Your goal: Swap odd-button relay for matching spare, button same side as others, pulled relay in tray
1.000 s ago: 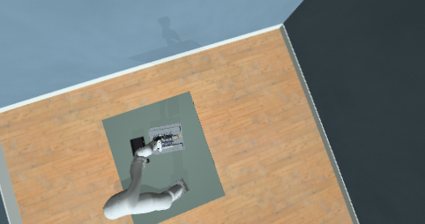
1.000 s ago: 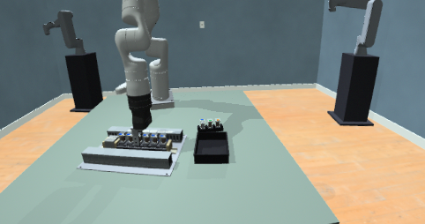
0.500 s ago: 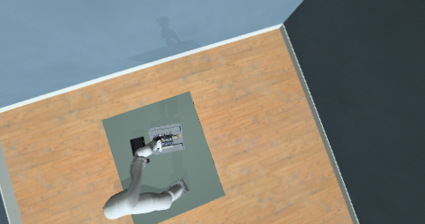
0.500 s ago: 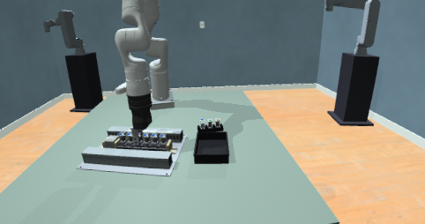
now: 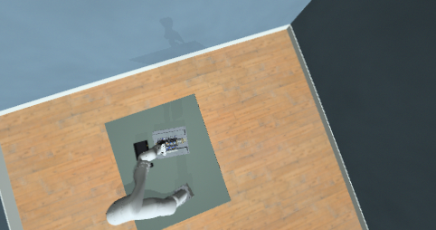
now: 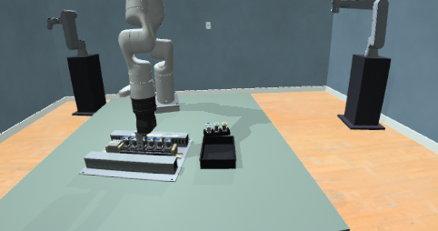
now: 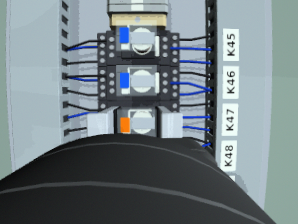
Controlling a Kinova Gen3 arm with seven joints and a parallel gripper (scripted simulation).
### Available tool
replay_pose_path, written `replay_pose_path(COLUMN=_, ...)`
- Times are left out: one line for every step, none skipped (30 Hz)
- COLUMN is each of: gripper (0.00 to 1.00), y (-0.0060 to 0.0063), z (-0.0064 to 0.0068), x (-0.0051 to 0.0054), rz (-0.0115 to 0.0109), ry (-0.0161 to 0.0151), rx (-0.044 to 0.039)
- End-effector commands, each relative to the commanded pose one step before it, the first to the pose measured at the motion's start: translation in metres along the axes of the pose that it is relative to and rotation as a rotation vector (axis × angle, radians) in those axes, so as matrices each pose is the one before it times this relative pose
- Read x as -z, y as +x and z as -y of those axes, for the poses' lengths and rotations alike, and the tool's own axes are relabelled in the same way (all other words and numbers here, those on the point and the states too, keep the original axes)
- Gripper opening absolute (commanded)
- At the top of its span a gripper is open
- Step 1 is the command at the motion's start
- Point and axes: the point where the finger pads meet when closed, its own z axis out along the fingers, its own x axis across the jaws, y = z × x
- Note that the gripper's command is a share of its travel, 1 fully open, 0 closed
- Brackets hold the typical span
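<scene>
My gripper (image 7: 138, 119) (image 6: 140, 139) (image 5: 159, 148) is down at the relay row on the grey panel (image 6: 132, 173) (image 5: 177, 136). Its fingers are shut on the relay with the orange test button (image 7: 124, 124), which stands in line with the row at label K47. Two relays with blue buttons (image 7: 124, 36) (image 7: 124, 82) sit beyond it in their sockets. More relays (image 6: 159, 143) show to the right of the gripper in the exterior view. The black tray (image 6: 218, 162) (image 5: 140, 148) lies right of the panel. Three spare relays (image 6: 216, 128) stand behind the tray, with blue, green and orange buttons.
A grey cable duct (image 6: 129, 162) runs along the panel's front and another along its back (image 6: 174, 137). The arm's base (image 6: 165, 103) stands at the far end of the green table. Black pedestals with other arms (image 6: 86, 81) (image 6: 365, 90) stand on the floor.
</scene>
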Motion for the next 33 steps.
replay_pose_path(gripper=0.00, y=-0.00056, z=-0.00006, x=0.00057, rz=0.00171, ry=-0.00008, rx=0.00006)
replay_pose_path(gripper=0.00, y=0.00000, z=0.00000, x=0.00000, rz=0.00000, ry=0.00000, rx=0.00000)
replay_pose_path(gripper=0.00, y=0.00000, z=0.00000, x=0.00000, rz=0.00000, ry=0.00000, rx=0.00000)
replay_pose_path(gripper=0.00, y=0.00000, z=0.00000, x=0.00000, rz=0.00000, ry=0.00000, rx=0.00000)
replay_pose_path(gripper=0.00, y=0.00000, z=0.00000, x=0.00000, rz=0.00000, ry=0.00000, rx=0.00000)
replay_pose_path(gripper=0.00, y=0.00000, z=0.00000, x=0.00000, rz=0.00000, ry=0.00000, rx=0.00000)
replay_pose_path(gripper=0.00, y=0.00000, z=0.00000, x=0.00000, rz=0.00000, ry=0.00000, rx=0.00000)
replay_pose_path(gripper=0.00, y=0.00000, z=0.00000, x=0.00000, rz=0.00000, ry=0.00000, rx=0.00000)
replay_pose_path(gripper=0.00, y=0.00000, z=0.00000, x=0.00040, rz=-0.00001, ry=0.00000, rx=-0.00002)
replay_pose_path(gripper=0.00, y=0.00000, z=0.00000, x=0.00040, rz=0.00000, ry=0.00001, rx=0.00000)
replay_pose_path(gripper=0.00, y=0.00000, z=0.00000, x=0.00040, rz=0.00000, ry=0.00001, rx=0.00000)
replay_pose_path(gripper=0.00, y=0.00000, z=0.00000, x=0.00040, rz=0.00000, ry=0.00001, rx=0.00000)
replay_pose_path(gripper=0.00, y=0.00000, z=0.00000, x=0.00040, rz=0.00000, ry=0.00001, rx=0.00000)
replay_pose_path(gripper=0.00, y=0.00000, z=0.00000, x=0.00040, rz=0.00000, ry=0.00001, rx=0.00000)
replay_pose_path(gripper=0.00, y=0.00000, z=0.00000, x=0.00040, rz=0.00000, ry=0.00001, rx=0.00000)
replay_pose_path(gripper=0.00, y=0.00000, z=0.00000, x=0.00040, rz=0.00000, ry=0.00001, rx=0.00000)
replay_pose_path(gripper=0.00, y=0.00000, z=0.00000, x=0.00040, rz=0.00000, ry=0.00001, rx=0.00000)
replay_pose_path(gripper=0.00, y=0.00000, z=0.00000, x=0.00040, rz=0.00000, ry=0.00001, rx=0.00000)
replay_pose_path(gripper=0.00, y=0.00000, z=0.00000, x=0.00040, rz=0.00000, ry=0.00001, rx=0.00000)
replay_pose_path(gripper=0.00, y=0.00000, z=0.00000, x=0.00040, rz=0.00000, ry=0.00001, rx=0.00000)
replay_pose_path(gripper=0.00, y=0.00000, z=0.00000, x=0.00040, rz=0.00000, ry=0.00001, rx=0.00000)
replay_pose_path(gripper=0.00, y=0.00000, z=0.00000, x=0.00040, rz=0.00000, ry=0.00001, rx=0.00000)
replay_pose_path(gripper=0.00, y=0.00000, z=0.00000, x=0.00040, rz=0.00000, ry=0.00001, rx=0.00000)
replay_pose_path(gripper=0.00, y=0.00000, z=0.00000, x=0.00000, rz=0.00000, ry=0.00000, rx=0.00000)
replay_pose_path(gripper=0.00, y=0.00000, z=0.00000, x=0.00000, rz=0.00000, ry=0.00000, rx=0.00000)
replay_pose_path(gripper=0.00, y=0.00002, z=-0.00013, x=-0.00151, rz=-0.00168, ry=-0.00057, rx=0.00004)
replay_pose_path(gripper=0.00, y=0.00000, z=0.00000, x=0.00040, rz=0.00012, ry=0.00004, rx=0.00000)
replay_pose_path(gripper=0.00, y=0.00000, z=0.00000, x=0.00040, rz=0.00012, ry=0.00004, rx=0.00000)
replay_pose_path(gripper=0.00, y=0.00000, z=0.00000, x=0.00040, rz=0.00012, ry=0.00004, rx=0.00000)
replay_pose_path(gripper=0.00, y=0.00000, z=0.00000, x=0.00040, rz=0.00012, ry=0.00004, rx=0.00000)
replay_pose_path(gripper=0.00, y=0.00000, z=0.00000, x=0.00040, rz=0.00012, ry=0.00004, rx=0.00000)
replay_pose_path(gripper=0.00, y=0.00000, z=0.00000, x=0.00040, rz=0.00012, ry=0.00004, rx=0.00000)
replay_pose_path(gripper=0.00, y=0.00000, z=0.00000, x=0.00040, rz=0.00012, ry=0.00004, rx=0.00000)
